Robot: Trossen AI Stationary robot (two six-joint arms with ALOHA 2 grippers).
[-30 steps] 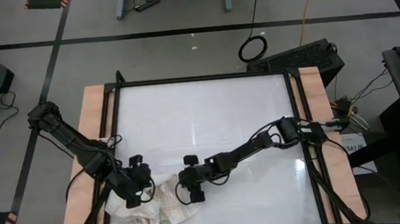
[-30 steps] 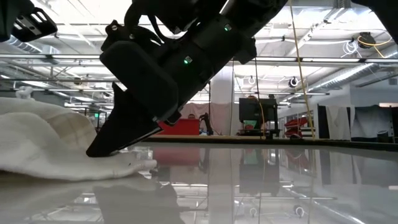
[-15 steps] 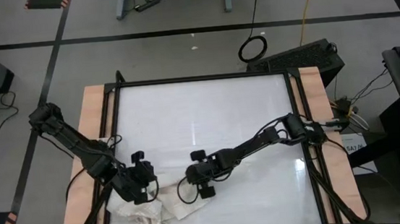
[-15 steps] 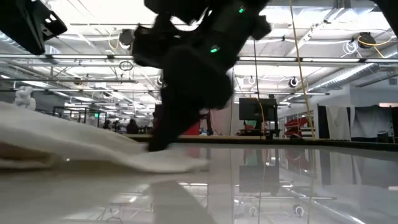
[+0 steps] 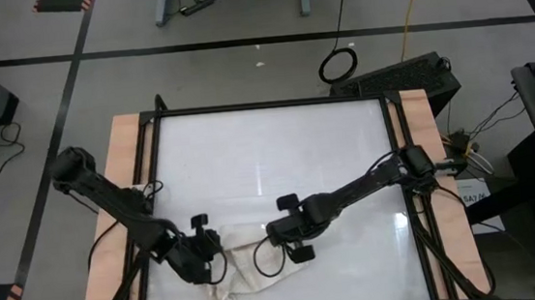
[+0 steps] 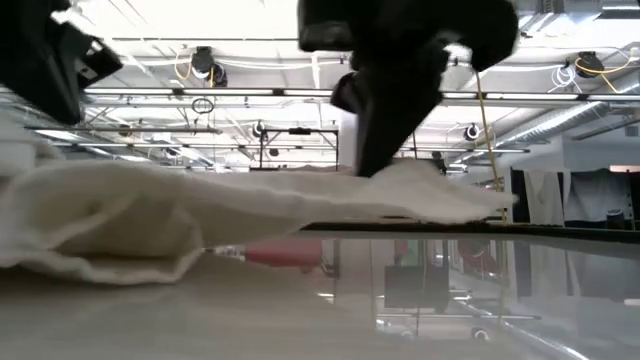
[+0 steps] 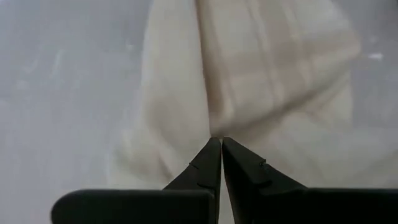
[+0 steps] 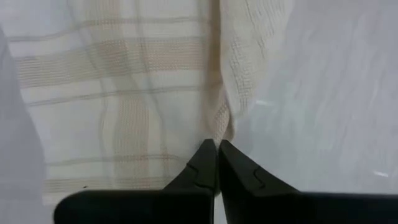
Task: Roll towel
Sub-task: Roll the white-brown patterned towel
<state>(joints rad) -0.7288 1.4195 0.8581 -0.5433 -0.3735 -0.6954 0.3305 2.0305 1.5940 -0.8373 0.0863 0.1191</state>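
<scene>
Since the right gripper (image 5: 277, 238) slid toward the table's middle, pinched on the towel (image 5: 242, 274), the cloth's been tugged flatter along the near edge; the left gripper (image 5: 209, 259) clamps the opposite end, so it's spreading out, not rolling yet.

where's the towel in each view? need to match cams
High view: towel lies crumpled at the table's near edge, between the left gripper and right gripper.
Low view: towel spans the left and centre, one end lifted.
Left wrist view: towel fills the middle, pinched at the fingertips.
Right wrist view: towel fills the left, pinched likewise.
Shared landmark: the tan plaid stripes.
</scene>
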